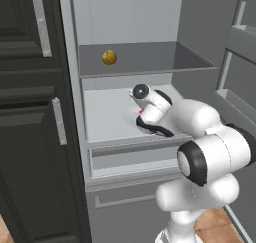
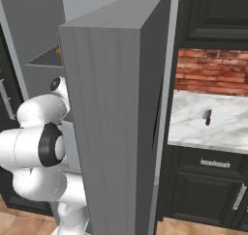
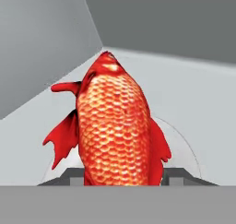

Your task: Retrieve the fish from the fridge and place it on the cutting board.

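The red-orange fish [image 3: 113, 126] stands close in the hand view, its scaled body running away from the camera over the pale fridge shelf. My gripper [image 3: 122, 176] has a dark fingertip touching each side of the fish's near end, shut on it. In the left base view the arm reaches into the open fridge [image 1: 130, 27] at the middle shelf, where a red bit of the fish [image 1: 142, 110] peeks out at the gripper [image 1: 140, 108]. The cutting board is out of view.
A round yellow-brown fruit [image 1: 109, 57] sits on the glass shelf above. A drawer [image 1: 135, 159] lies below the arm. The open fridge door [image 2: 116, 132] stands right of the arm. Dark cabinets [image 1: 30, 137] are on the left. A marble counter [image 2: 218, 118] holds a cleaver [image 2: 207, 116].
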You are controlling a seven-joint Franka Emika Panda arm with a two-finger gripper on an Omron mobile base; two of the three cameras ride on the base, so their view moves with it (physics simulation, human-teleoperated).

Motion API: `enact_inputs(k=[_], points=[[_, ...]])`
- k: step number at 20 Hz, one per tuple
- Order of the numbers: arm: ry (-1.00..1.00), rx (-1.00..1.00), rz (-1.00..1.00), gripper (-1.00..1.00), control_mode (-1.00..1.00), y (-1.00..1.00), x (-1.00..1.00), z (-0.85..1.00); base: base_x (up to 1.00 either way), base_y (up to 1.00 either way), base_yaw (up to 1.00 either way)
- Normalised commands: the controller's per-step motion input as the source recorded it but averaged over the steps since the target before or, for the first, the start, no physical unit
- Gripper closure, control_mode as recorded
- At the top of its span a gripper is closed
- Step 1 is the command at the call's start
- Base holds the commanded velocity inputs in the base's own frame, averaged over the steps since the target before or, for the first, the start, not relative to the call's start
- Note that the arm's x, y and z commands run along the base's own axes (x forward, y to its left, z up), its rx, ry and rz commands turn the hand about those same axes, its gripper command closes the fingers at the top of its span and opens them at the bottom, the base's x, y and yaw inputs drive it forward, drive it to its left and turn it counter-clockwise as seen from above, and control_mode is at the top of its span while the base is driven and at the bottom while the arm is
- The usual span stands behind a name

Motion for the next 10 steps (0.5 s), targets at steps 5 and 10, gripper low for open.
enact_inputs(k=[5,10], points=[[-0.02,0.0,-0.05,1.0,-1.0,0.0,-1.0,0.97,0.0,0.0,0.0],[0.07,0.05,-0.04,1.0,-1.0,-0.04,-1.0,1.0,0.0,0.0,0.0]])
